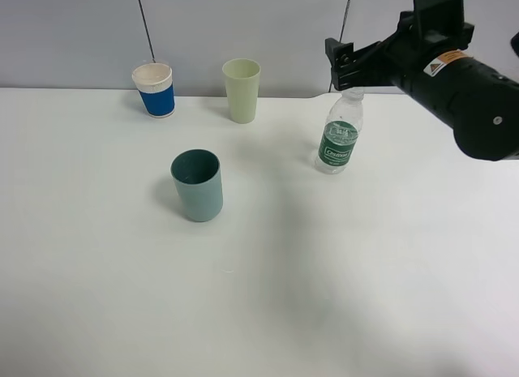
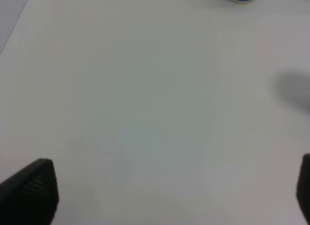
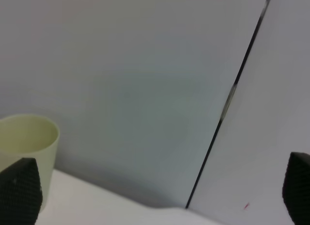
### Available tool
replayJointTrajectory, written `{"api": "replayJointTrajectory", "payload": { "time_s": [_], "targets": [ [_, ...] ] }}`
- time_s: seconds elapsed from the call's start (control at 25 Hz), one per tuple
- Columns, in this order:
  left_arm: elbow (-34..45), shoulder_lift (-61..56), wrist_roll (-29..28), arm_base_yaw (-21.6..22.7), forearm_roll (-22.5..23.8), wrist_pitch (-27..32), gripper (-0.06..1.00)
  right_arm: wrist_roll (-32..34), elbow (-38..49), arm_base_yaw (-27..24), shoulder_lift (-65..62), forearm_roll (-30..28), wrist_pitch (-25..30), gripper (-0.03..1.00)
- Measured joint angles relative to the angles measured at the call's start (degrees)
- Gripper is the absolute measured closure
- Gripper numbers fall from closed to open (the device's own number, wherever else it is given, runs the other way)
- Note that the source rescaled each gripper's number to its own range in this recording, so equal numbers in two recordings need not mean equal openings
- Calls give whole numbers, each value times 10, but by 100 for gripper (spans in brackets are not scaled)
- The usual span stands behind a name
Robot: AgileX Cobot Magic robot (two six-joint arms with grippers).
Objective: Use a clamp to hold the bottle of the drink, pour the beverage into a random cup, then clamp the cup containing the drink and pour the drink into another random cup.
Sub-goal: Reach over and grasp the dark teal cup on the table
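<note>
Right clamp point(image 1: 344, 67) jaws wide apart, empty; bottle point(image 1: 336, 140) stands just below them. I'd lower until jaws straddle its middle, centre it, close gently. Left clamp point(image 2: 164, 196) jaws apart too, over bare table point(image 2: 145, 89).

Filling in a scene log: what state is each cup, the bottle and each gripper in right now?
bottle: standing upright, not gripped.
teal cup: upright, mouth up; contents cannot be told.
pale green cup: upright, mouth up.
blue-and-white cup: upright, mouth up.
left gripper: open, nothing between its fingers.
right gripper: open, raised near the bottle's top, holding nothing.
</note>
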Motion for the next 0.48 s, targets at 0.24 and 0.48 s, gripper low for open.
{"api": "replayJointTrajectory", "payload": {
  "time_s": [0.24, 0.48],
  "targets": [
    [0, 0, 0, 0, 0, 0, -5, -56, 0, -3, -58, 3, 4, -3],
    [0, 0, 0, 0, 0, 0, -5, -55, 0, -61, -114, -31, 107, -3]
  ]
}}
